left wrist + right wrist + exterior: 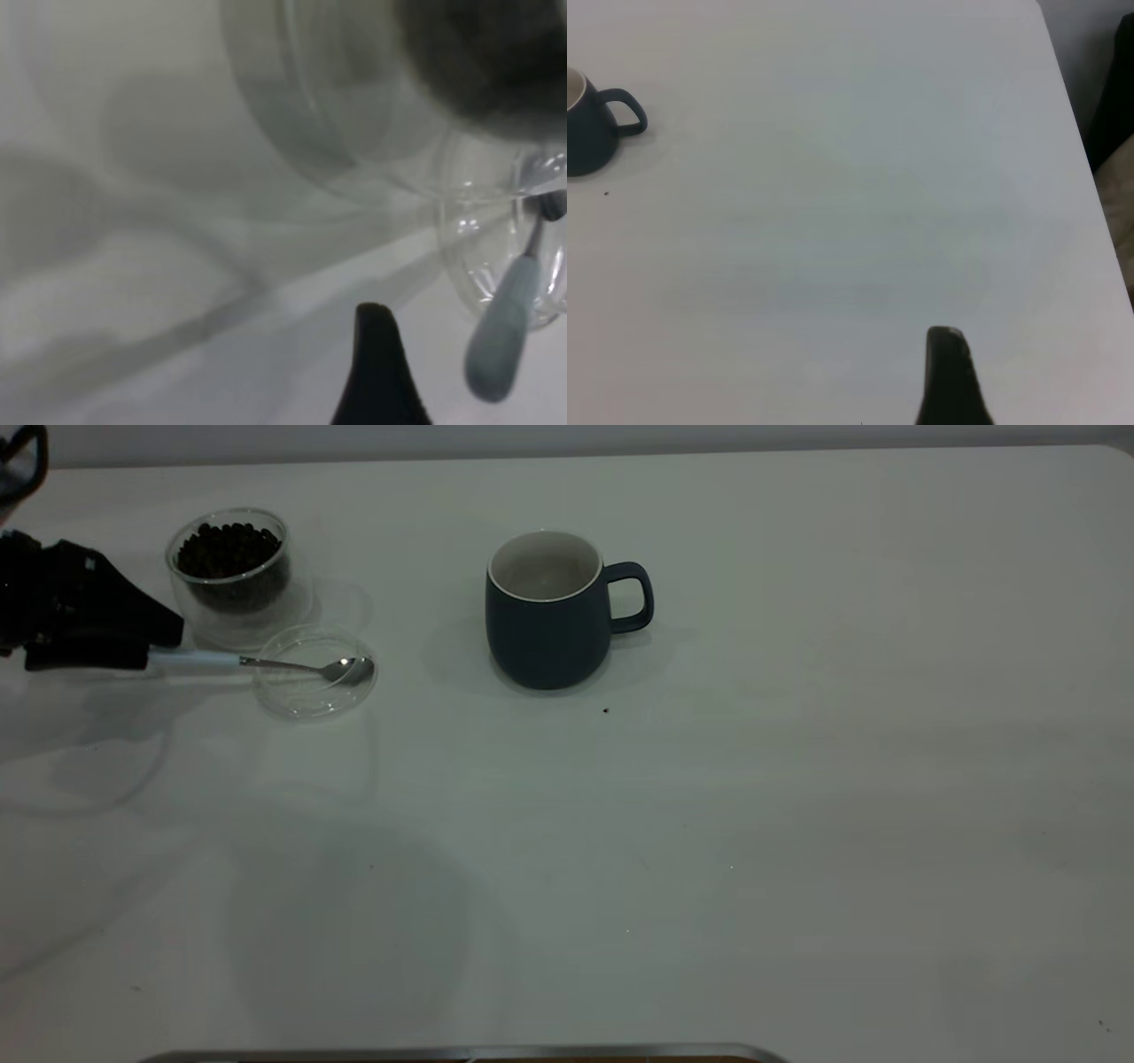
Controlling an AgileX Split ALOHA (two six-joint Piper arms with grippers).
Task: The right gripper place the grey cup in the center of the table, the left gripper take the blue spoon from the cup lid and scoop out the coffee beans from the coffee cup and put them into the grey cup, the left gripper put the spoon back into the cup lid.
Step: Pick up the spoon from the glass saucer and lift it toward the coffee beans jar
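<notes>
The spoon (pixel 266 662) lies with its bowl in the lid (pixel 314 672) beside the glass cup (pixel 232 576) of beans (pixel 228 551), its handle end at the left gripper (pixel 151 646), grip unclear, while the mug (pixel 551 609) stands mid-table (pixel 709 824).

Coffee cup (pixel 232 576) far left, cup lid (pixel 314 673) before it, grey cup (pixel 549 611) mid-table.
</notes>
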